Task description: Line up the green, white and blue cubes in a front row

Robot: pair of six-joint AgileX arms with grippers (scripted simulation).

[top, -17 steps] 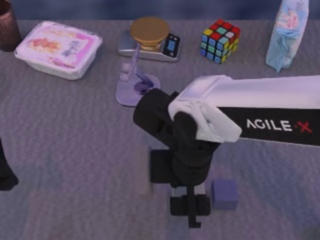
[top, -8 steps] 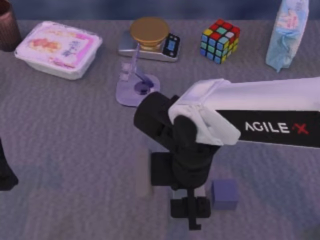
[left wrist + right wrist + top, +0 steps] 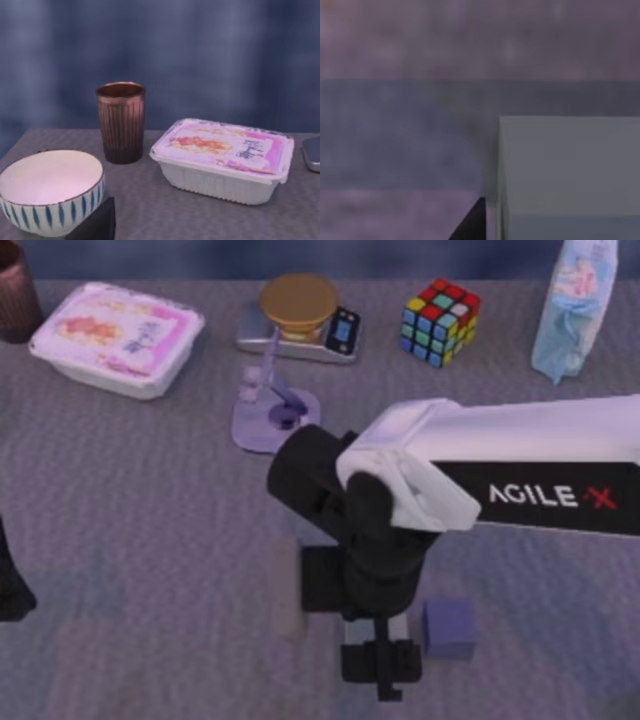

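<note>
My right gripper [image 3: 380,680] points down near the table's front edge, shut on the white cube [image 3: 372,628], of which only a pale sliver shows under the wrist. In the right wrist view the white cube [image 3: 570,170] is a large pale face with one dark fingertip [image 3: 476,222] close beside its edge. The blue cube [image 3: 448,628] sits on the table just right of the gripper, apart from it. The green cube is hidden. My left gripper [image 3: 8,590] stays parked at the left edge, open, and one of its fingers [image 3: 97,225] shows in the left wrist view.
Along the back stand a brown cup [image 3: 18,300], a sealed food tray [image 3: 118,338], a kitchen scale [image 3: 300,325], a multicoloured puzzle cube [image 3: 441,321] and a pale bag [image 3: 573,305]. A purple stand [image 3: 275,410] is mid-table. A blue-striped bowl [image 3: 50,187] sits beside the left gripper.
My right arm has shifted slightly toward the front edge, and a little more of the white cube shows under the wrist. The blue cube and the left arm have not moved.
</note>
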